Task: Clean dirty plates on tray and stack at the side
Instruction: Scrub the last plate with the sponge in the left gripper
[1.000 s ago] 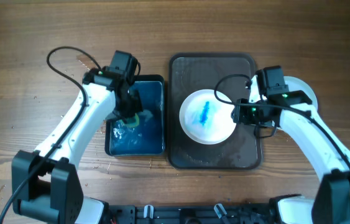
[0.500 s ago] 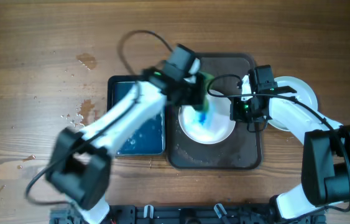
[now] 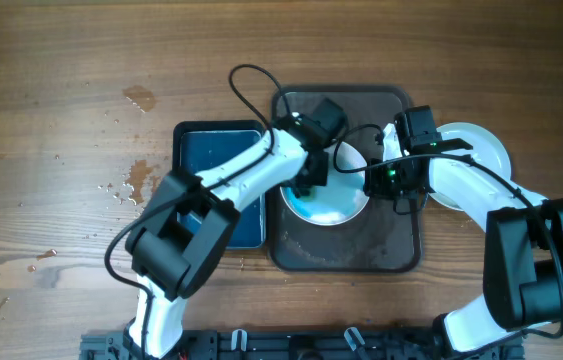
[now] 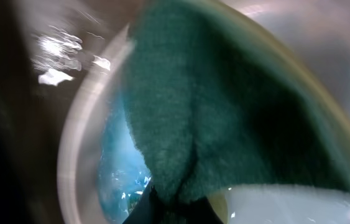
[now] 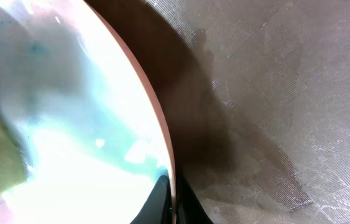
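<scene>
Since a second ago the left gripper [image 3: 313, 180] has swung from the blue rectangular water tub [image 3: 206, 150] across to the round white plate [image 3: 346, 207]. That plate sits in the middle of the dark brown rectangular tray [image 3: 396, 250]. The gripper's jaws are closed on a green scouring sponge [image 4: 224, 124], pressed onto the plate's blue-smeared face. The right gripper [image 5: 173, 200] pinches the plate's right rim, jaws narrow. Just right of the tray, a clean white plate [image 3: 483, 145] lies on the wooden table [image 3: 61, 150].
</scene>
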Motion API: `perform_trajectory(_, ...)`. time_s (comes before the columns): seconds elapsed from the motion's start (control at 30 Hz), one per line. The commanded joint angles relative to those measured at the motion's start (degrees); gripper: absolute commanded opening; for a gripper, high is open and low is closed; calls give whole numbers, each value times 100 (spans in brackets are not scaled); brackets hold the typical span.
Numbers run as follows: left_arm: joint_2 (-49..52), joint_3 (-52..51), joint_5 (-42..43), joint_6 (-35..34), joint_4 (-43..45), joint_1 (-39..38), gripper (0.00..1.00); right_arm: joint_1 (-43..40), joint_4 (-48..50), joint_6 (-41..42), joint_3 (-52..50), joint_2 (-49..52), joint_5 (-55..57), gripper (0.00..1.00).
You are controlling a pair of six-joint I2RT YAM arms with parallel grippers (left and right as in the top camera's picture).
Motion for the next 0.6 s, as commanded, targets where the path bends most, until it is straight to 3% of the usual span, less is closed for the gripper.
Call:
perform_trajectory(0.0,210,155,-741,203,-7,264,4,-52,-170,-76,-201,216,428,4)
perform_trajectory(0.1,223,155,507,201,581,282,4,-31,-278,-79,-203,216,426,4)
perform_trajectory(0.17,234,151,1878,-50,1246,240,4,-31,-291,-146,-203,216,426,4)
perform_trajectory(0.23,286,151,2350,-208,1718,72,4,-31,-326,-271,-203,216,428,4)
perform_trajectory(0.4,564,151,2194,-404,2201,-385,4,-31,-411,-291,-208,216,428,4)
perform_trajectory(0.5,597,151,940,-365,2240,-162,4,-31,-466,-295,-208,216,428,4)
perform_trajectory(0.57,597,153,621,-219,2284,168,4,-31,-476,-295,-208,216,428,4)
